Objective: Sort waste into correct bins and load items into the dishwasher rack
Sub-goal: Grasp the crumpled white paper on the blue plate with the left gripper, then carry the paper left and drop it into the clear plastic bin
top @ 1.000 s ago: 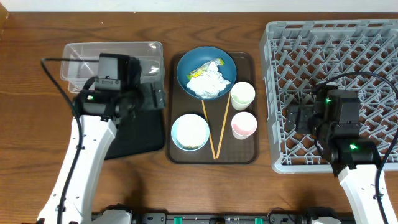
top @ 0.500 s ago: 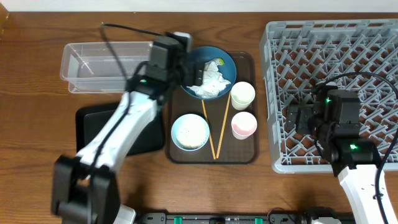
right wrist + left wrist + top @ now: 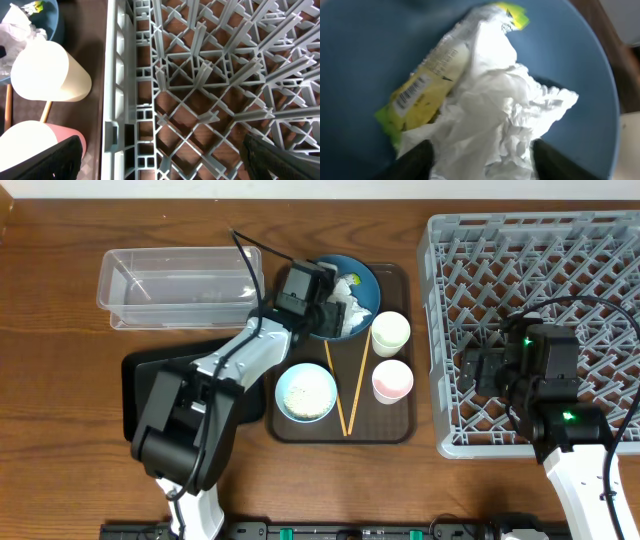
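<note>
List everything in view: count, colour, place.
table: one, brown, underneath
rack: one, grey, right
container: one, clear, far left
black tray: one, black, near left
brown tray: one, brown, centre
plate: one, dark blue, on brown tray
tissue: one, white, on plate
wrapper: one, yellow-green, partly under tissue
bowl: one, light blue, on brown tray
rice: one heap, whitish, in bowl
green cup: one, pale green, on brown tray
pink cup: one, pink, on brown tray
chopsticks: two, wooden, on brown tray
left gripper: one, black, open over tissue
right gripper: one, black, open over rack
</note>
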`<state>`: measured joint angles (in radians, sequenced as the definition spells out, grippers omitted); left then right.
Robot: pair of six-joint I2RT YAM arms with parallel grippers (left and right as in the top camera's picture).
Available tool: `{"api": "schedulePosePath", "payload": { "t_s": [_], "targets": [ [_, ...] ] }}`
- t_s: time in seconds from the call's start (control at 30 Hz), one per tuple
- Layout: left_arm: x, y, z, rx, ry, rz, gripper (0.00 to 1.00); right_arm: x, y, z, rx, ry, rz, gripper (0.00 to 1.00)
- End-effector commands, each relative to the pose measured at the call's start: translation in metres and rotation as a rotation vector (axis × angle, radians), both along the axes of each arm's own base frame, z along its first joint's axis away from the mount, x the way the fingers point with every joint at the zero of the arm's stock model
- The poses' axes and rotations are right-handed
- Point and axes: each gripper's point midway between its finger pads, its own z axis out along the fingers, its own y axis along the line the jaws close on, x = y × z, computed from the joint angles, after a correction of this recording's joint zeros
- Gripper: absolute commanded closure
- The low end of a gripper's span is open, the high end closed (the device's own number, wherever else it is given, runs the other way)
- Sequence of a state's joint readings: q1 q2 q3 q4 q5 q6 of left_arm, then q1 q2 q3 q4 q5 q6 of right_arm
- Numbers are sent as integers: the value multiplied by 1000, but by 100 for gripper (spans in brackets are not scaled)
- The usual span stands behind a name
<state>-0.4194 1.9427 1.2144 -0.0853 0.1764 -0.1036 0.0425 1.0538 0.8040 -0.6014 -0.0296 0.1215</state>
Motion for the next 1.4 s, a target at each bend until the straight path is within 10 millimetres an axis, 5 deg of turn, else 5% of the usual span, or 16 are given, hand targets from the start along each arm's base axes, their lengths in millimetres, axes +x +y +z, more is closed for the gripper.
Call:
{"api": "schedulePosePath", "payload": {
  "t_s": [0.0, 0.3, 0.47, 0.63, 1.0, 1.37],
  "targets": [
    [7, -2, 2, 9, -18, -2, 44, 4, 2, 9, -2, -22, 14, 1],
    [7, -2, 3, 8, -21, -2, 93, 2, 2, 8, -3, -13, 14, 1],
    [7, -1, 16, 1, -39, -1, 94, 0, 2, 6, -3, -3, 14, 1],
    [13, 8, 61, -32, -124, 23, 94, 0, 2, 6, -4, -4, 14, 1],
    [28, 99, 168, -69, -331, 221, 94, 1, 2, 6, -4, -6, 14, 1],
    [45, 207, 194, -50, -419, 445, 94, 1, 2, 6, -4, -6, 14, 1]
  ]
}}
